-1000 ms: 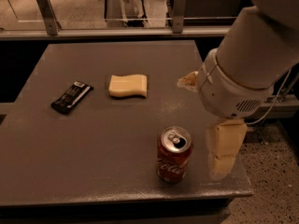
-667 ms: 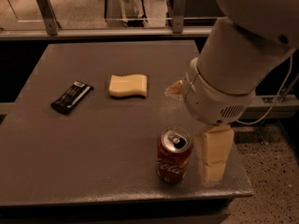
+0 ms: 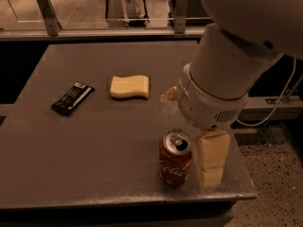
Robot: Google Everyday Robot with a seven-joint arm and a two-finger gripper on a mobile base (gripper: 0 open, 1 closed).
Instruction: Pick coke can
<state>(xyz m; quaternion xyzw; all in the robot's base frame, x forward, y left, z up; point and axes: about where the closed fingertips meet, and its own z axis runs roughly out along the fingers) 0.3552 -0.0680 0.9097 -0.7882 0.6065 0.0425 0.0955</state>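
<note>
The coke can (image 3: 175, 158) is red with white script and a silver top. It stands upright near the front right edge of the table (image 3: 94, 136). My gripper (image 3: 190, 129) hangs from the big white arm just above and to the right of the can. It is open. One cream finger (image 3: 212, 161) stands close against the can's right side. The tip of the other finger (image 3: 168, 95) shows behind the can, further back. The can is not held.
A yellow sponge (image 3: 129, 86) lies at the table's middle. A black snack bar (image 3: 72, 98) lies to its left. The table's right edge and front edge are close to the can. A rail with posts (image 3: 46, 12) runs behind the table.
My arm has moved left and towards the can. The near finger is now right beside the can. The can, sponge and bar have not moved.
</note>
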